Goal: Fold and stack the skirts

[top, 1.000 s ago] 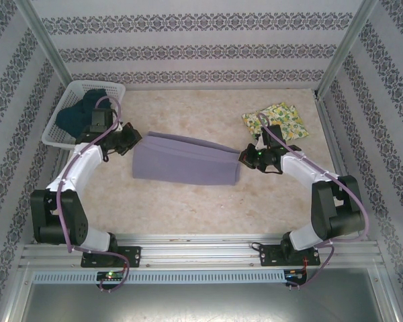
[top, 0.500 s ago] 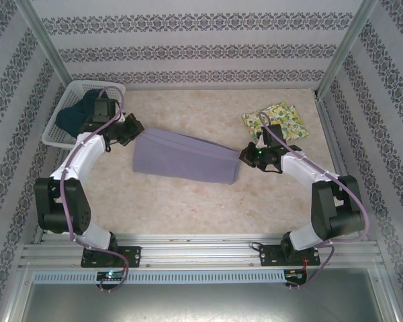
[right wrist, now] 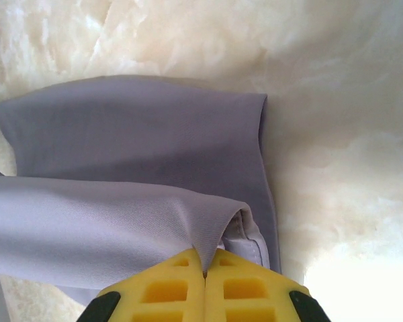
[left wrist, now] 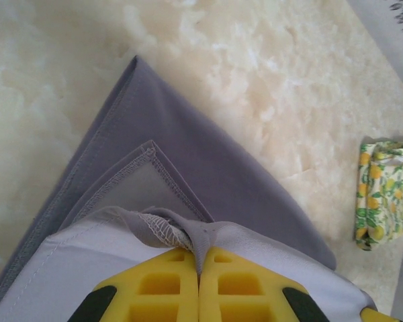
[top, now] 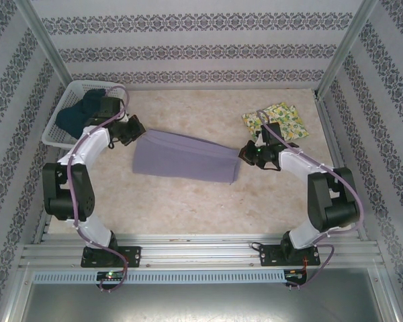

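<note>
The grey-lavender skirt (top: 185,157) lies folded as a long band across the middle of the surface (top: 188,201), running from left to right. Its left end is caught in the left pincer (left wrist: 199,251), whose yellow fingers (left wrist: 161,282) are pressed together on a bunched bit of cloth beside a stitched hem. The right pincer (right wrist: 205,258) is clamped on the skirt's right end, with an upper layer drawn over the layer lying flat beneath. The yellow print skirt (top: 275,122) sits folded near the far right corner. The dark blue skirt (top: 77,114) lies crumpled inside the white lattice basket (top: 64,137) at the far left, just behind the left arm.
</note>
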You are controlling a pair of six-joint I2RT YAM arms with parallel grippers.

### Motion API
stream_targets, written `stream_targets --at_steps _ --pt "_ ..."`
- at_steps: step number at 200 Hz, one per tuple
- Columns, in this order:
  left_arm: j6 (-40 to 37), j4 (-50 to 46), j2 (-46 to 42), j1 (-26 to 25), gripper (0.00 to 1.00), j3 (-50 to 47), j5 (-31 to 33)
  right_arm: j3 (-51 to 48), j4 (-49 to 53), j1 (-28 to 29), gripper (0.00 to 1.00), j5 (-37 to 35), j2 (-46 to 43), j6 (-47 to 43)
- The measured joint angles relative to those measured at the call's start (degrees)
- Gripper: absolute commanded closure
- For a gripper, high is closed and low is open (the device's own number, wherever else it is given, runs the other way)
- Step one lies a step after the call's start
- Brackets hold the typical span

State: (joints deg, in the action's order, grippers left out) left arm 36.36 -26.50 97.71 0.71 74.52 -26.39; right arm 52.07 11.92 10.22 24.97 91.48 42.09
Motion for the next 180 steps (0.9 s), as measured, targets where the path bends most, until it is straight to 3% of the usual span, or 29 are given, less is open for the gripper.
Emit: stream_targets --at_steps 12,22,35,56,72,89,95,137,180 --pt "-0.28 0.13 2.69 0.0 0.62 0.61 0.63 0.37 -0.92 0.0 0.82 -0.07 1.68 0.31" --pt "-0.15 0.15 5.9 0.13 0.57 2.1 1.42 0.76 -1.68 -0.2 0.74 -0.33 3.3 0.98" --pt "-0.04 0.22 10.71 0.39 0.39 4.83 2.1 0.87 -3.32 -0.57 0.65 -1.2 5.14 2.34" --pt "-0.07 0.33 15.1 0.7 0.01 6.97 2.51 0.09 -5.88 -0.87 0.53 -3.96 4.94 4.35" --pt "-0.22 0.2 13.99 0.81 0.0 6.34 2.47 -2.45 -7.82 -0.83 0.41 -6.23 1.36 4.5" --pt "-0.28 0.17 9.22 0.79 0.0 4.26 2.43 -5.46 -8.31 0.04 0.16 -8.17 -4.7 2.45" --pt "-0.26 0.15 6.69 0.59 0.0 3.21 2.23 -6.19 -8.37 0.55 0.03 -8.68 -6.69 1.88" --pt "2.01 1.22 -4.57 -2.1 0.0 -3.82 -0.63 -7.39 -9.62 7.85 0.02 -7.76 -11.54 -2.16" --pt "6.45 4.79 0.72 -3.93 0.0 -9.07 -5.4 -7.08 -13.29 12.66 0.02 -5.4 -3.72 -3.08"
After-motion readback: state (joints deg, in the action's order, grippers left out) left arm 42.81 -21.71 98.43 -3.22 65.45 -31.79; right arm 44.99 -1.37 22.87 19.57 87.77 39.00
